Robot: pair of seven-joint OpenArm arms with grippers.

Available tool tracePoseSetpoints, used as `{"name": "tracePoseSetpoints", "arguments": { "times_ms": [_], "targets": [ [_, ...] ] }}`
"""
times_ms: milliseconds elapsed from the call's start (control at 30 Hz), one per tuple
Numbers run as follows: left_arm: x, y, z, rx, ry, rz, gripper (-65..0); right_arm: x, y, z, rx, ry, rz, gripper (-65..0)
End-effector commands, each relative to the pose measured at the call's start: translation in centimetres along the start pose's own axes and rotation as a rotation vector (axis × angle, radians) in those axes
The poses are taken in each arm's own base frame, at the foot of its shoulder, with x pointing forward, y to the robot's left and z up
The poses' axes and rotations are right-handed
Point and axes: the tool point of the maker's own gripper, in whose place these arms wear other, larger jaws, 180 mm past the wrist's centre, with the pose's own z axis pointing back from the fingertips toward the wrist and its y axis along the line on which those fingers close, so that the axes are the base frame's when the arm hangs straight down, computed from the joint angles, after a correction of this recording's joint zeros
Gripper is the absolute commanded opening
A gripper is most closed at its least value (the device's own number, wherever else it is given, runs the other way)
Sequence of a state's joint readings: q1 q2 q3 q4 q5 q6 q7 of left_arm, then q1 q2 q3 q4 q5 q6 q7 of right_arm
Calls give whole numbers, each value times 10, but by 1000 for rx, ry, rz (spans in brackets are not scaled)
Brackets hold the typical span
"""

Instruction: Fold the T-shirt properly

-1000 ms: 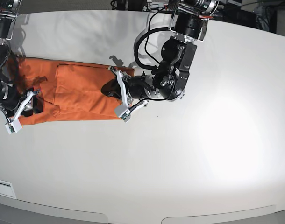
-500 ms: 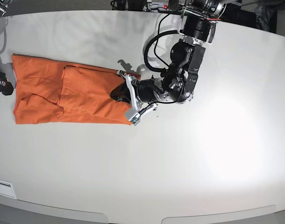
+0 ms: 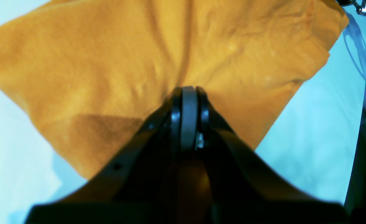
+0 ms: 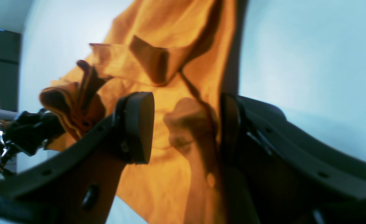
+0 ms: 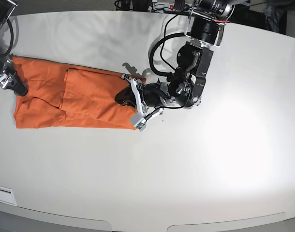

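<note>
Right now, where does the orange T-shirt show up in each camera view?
Base: T-shirt lies flat at left-centre of the white table.
Left wrist: fills the upper frame, above the shut left end effector.
Right wrist: centre, rumpled.
Shared landmark: the white table.

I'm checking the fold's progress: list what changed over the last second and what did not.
The right gripper left the T-shirt's lower left corner, swung off the table's left side, then returned to the upper left edge; its jaws are open. The left gripper shifted slightly right along the right hem, jaws shut. The T-shirt stayed flat, sleeve folded in, barely shifted.
</note>
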State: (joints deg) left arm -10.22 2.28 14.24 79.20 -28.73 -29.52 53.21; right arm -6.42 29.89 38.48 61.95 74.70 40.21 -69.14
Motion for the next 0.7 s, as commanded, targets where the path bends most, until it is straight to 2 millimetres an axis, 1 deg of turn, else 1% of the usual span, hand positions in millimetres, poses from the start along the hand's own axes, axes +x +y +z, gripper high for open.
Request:
{"name": "tracePoseSetpoints", "arguments": {
  "times_ms": [0, 100, 333, 567, 600, 633, 667],
  "targets": [
    [7, 3, 3, 18, 6, -21, -650, -2, -2, 1, -18, 30, 12, -305],
    [8, 2, 3, 12, 3, -18, -650, -8, 4, -9, 8, 22, -8, -305],
    [11, -4, 2, -13, -11, -3, -650, -1, 16, -23, 49, -14, -15, -305],
    [10, -5, 1, -19, -5, -1, -650, -1, 16, -33, 32, -57, -21, -308],
    [10, -5, 1, -21, -6, 0, -650, -2, 16, -35, 30, -60, -23, -319],
    [10, -6, 1, -21, -6, 1, -650, -2, 16, -36, 28, -64, -24, -347],
    [10, -5, 1, -21, -5, 1, -650, -2, 16, -37, 29, -69, -26, -391]
  ]
}}
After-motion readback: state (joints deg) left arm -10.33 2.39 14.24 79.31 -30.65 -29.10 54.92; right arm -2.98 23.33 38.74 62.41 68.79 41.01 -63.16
